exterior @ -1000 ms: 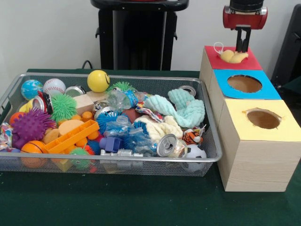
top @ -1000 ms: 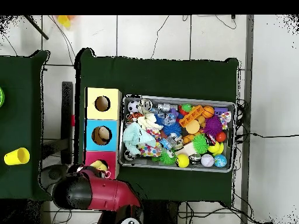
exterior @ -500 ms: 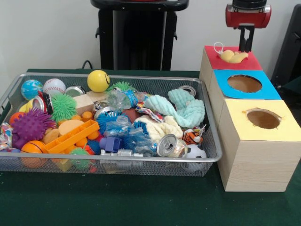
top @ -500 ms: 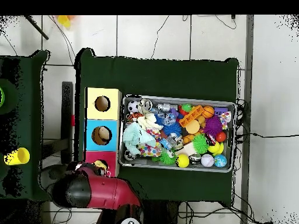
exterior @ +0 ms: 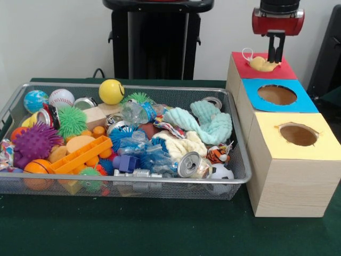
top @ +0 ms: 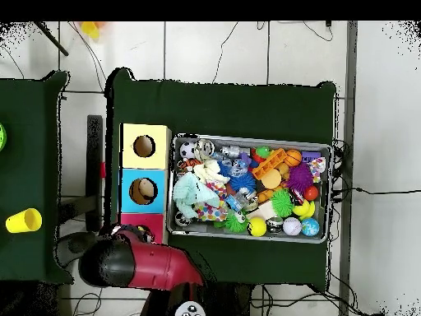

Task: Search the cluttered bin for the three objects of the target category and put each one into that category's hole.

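My gripper (exterior: 275,52) hangs directly over the red box (exterior: 263,72), fingers closed & empty I think, yellow toy (exterior: 263,64) half in its hole at 7 o'clock, long axis 3–9.

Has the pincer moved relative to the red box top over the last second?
Yes. In the front view the pincer rose half a second ago, then came back down; its tips now sit lower against the red box top, at the yellow thing.
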Available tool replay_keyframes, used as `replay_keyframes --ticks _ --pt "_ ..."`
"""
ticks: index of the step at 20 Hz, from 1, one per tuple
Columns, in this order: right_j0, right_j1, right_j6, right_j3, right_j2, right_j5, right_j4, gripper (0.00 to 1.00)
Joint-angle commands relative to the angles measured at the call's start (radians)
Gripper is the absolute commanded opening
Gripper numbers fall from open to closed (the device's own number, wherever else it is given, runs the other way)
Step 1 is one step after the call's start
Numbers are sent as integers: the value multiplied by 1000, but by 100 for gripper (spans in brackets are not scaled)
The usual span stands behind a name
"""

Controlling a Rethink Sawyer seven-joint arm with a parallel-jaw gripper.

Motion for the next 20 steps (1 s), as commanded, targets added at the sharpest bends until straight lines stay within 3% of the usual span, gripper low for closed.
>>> replay_keyframes --ticks 1,8,20 --pt "-72 122 88 -57 54 -107 -71 0" --pt "-70 146 107 -45 39 -130 -104 0" --pt "7 55 177 -17 10 -27 -58 0"
